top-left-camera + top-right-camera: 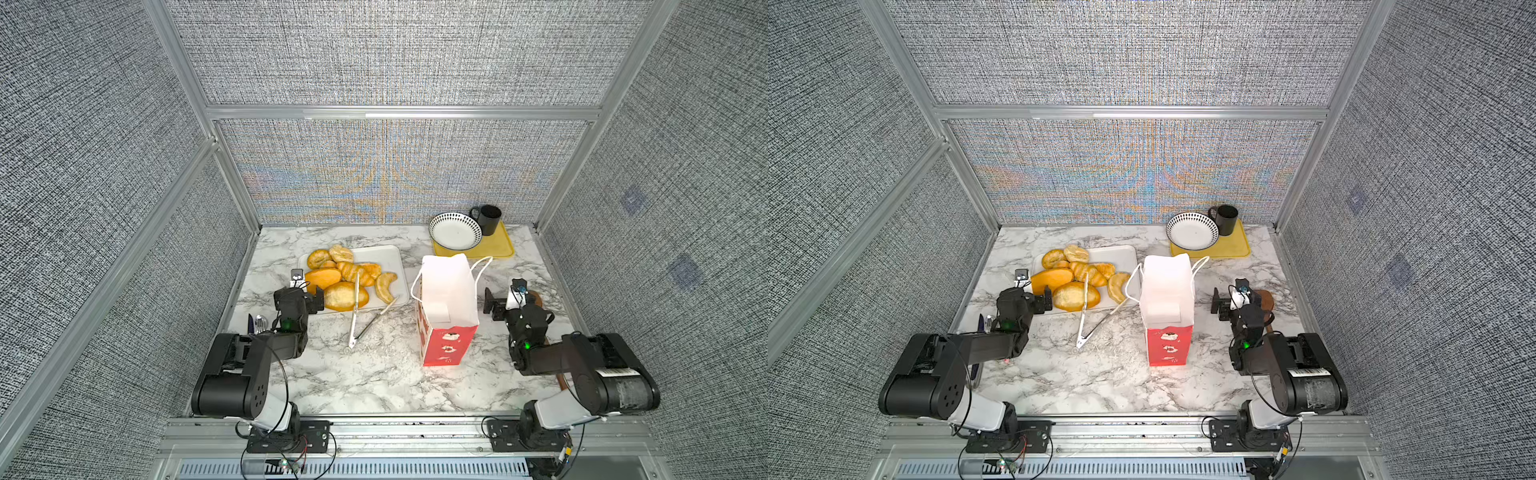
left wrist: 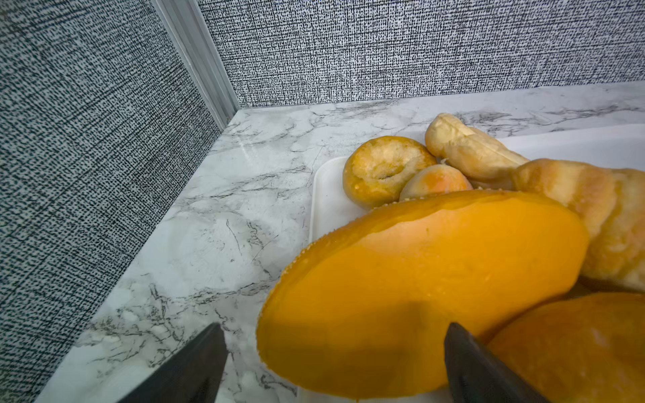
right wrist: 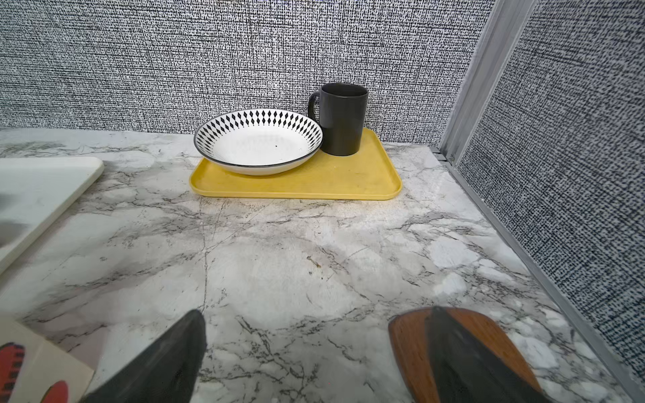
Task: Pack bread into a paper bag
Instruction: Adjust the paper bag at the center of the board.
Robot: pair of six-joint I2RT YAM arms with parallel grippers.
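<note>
White tray (image 1: 386,253), biggest container, sits left-centre on the counter (image 1: 374,386) and holds all the visible bread (image 1: 345,296): oval loaves, croissants, rolls and a ring bagel (image 2: 384,171) at its far corner, piled touching each other. Paper bag (image 1: 446,291) stands upright on the counter just right of the white tray, white top, red printed base, cord handles sticking out; its white inside shows through the open top. Yellow tray (image 1: 500,249) at the back right, behind the bag, carries a patterned bowl (image 1: 455,230) and a black mug (image 1: 490,220) side by side, touching or nearly; bowl empty, mug contents can't be seen. Grey woven walls (image 1: 395,54) with aluminium framing enclose the marble-look counter on three sides. Metal tongs (image 1: 355,316) lie with the hinge on the counter, arms resting over a loaf and the white tray's front edge. Wooden utensil (image 3: 412,335) lies by the right arm; cutlery (image 1: 257,323) lies by the left arm. Left gripper (image 2: 333,326) is at the white tray's left end, jaws spread, the orange loaf's end between them; contact unclear. Right gripper (image 3: 317,310) hangs right of the bag, jaws spread over bare counter, one jaw above the wooden utensil.
</note>
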